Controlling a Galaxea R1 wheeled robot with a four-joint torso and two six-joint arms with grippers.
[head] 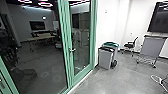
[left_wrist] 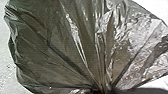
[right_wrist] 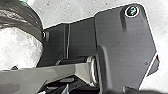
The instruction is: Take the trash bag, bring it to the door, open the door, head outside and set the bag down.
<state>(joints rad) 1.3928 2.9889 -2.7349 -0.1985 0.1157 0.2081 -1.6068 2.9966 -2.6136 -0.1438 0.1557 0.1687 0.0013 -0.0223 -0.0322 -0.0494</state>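
Note:
In the left wrist view, the dark, shiny trash bag [left_wrist: 72, 47] spreads out in folds from one tight gather, where my left gripper [left_wrist: 100, 90] is shut on its neck. The bag [right_wrist: 20, 42] also bulges beside the robot's base in the right wrist view, with a pale, bright patch on it. In the head view, a glass door with a green frame [head: 93, 32] carries a metal handle [head: 72, 50]. This door stands closed, and a dark room shows through the glass.
Right of the door, grey bins [head: 106, 58] stand against the white wall. Farther right are an office chair [head: 130, 45], a wheeled stand [head: 149, 47] with a large dark screen [head: 159, 17] above it, and a white cable [head: 158, 81] on the floor. A table [head: 41, 37] shows behind the glass.

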